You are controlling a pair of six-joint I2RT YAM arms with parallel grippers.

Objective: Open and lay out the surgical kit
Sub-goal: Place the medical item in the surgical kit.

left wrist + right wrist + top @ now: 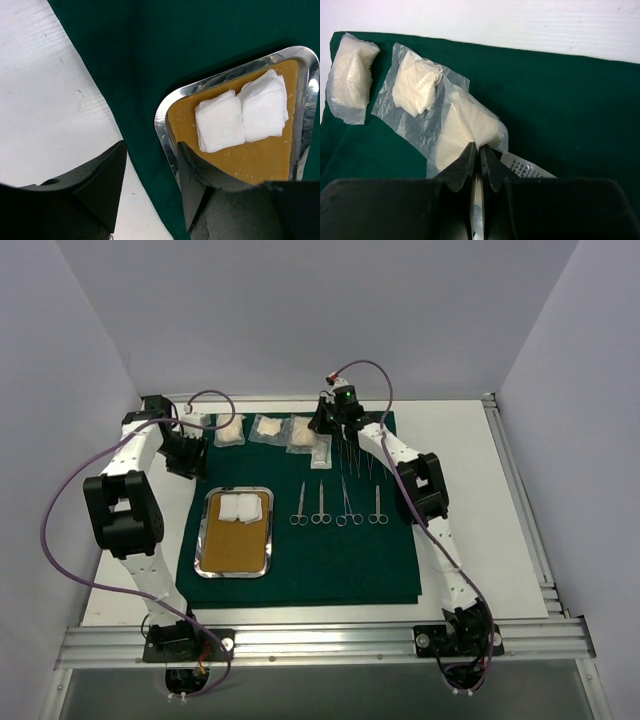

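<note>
The dark green drape [330, 560] lies spread flat. On it stands the steel tray [203, 540] with a tan liner [238, 545] and two white gauze squares [240, 507]. Several scissors and forceps [338, 505] lie in a row, with thinner instruments [355, 460] behind them. Three gauze packets [268, 428] lie along the far edge. My right gripper [477, 149] is shut on the third gauze packet, beside a flat clear packet with a printed label [527, 170]. My left gripper [151, 150] is open and empty over the drape's left edge, by the tray's corner [165, 115].
Bare white table [45, 100] lies left of the drape and also on its right [480, 520]. White walls enclose the back and sides. A metal rail [320, 640] runs along the near edge by the arm bases.
</note>
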